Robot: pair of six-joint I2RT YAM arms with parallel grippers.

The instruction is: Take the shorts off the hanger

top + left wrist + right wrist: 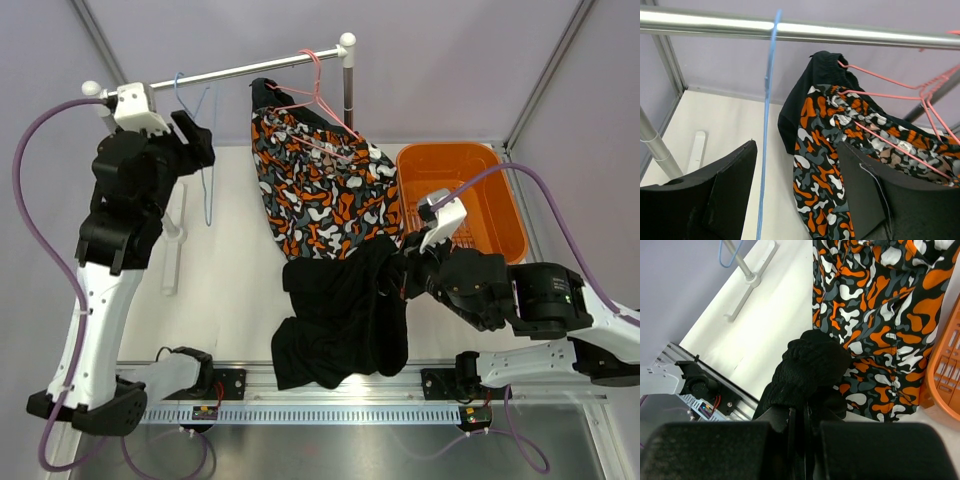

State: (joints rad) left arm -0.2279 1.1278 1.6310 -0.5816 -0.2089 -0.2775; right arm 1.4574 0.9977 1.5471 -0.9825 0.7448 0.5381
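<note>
Up above the white worktop (230, 290), my right pincer (398, 272) is clamped tight on a bunched fold of the limp plain black shorts (335, 320). My left pincer (198, 138) sits wide, with the thin blue wire hanger (206, 170) between its fingers. My worry: the orange, black, grey and white camo shorts (315, 200) on the pink wire hanger (318, 95) overlap that black pair, so a hard tug could snag them and swing the hanger off the metal rail (230, 72).

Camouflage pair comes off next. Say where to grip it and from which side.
Probably the left edge of the camouflage shorts, below the pink hanger, approached from the left by the open left gripper. That edge hangs free, while the top is draped over the wires and the lower end meets the black shorts.
</note>
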